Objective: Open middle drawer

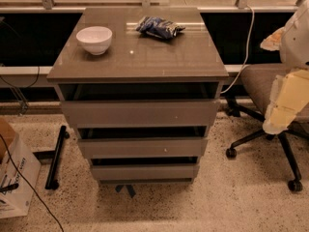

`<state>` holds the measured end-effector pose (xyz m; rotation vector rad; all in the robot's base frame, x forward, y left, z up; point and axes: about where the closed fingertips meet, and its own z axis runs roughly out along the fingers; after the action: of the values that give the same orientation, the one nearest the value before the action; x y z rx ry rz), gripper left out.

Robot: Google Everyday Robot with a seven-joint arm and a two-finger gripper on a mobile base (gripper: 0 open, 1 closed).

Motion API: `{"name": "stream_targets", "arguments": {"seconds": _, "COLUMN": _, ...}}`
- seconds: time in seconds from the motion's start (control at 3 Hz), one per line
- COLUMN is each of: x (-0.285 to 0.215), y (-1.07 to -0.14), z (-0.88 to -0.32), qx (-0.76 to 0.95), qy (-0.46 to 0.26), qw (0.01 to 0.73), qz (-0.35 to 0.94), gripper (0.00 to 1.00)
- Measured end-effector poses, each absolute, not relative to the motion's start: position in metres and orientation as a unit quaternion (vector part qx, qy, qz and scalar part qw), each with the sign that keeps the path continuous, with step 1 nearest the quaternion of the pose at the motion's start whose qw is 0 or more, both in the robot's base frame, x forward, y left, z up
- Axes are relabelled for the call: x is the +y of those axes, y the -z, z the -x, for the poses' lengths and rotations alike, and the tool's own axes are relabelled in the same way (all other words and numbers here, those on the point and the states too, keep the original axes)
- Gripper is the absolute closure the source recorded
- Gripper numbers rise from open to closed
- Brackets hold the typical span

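Observation:
A grey-brown cabinet (140, 62) with three handleless drawers stands in the middle of the camera view. The middle drawer (142, 147) is the second front panel, with a dark gap along its top edge; it looks pushed in. The taller top drawer front (140, 112) is above it and the smaller bottom drawer front (144, 171) is below it. My gripper (286, 105), a pale yellowish and white part of the arm, hangs at the far right edge, well away from the cabinet and in front of an office chair. It touches nothing.
A white bowl (94, 38) and a blue snack bag (159, 27) lie on the cabinet top. An office chair (263, 88) with wheeled legs stands at the right. A cardboard box (14, 178) and a black bar (55, 156) are on the floor at the left. A window ledge runs behind.

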<state>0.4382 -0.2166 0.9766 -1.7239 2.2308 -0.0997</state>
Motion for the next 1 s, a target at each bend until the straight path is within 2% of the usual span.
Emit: {"name": "stream_targets", "arguments": {"seconds": 1.0, "x": -0.204, "y": -0.955, "z": -0.435, "qx": 0.766, "qy": 0.051, "qw": 0.182, "qz": 0.614, "gripper": 0.00}}
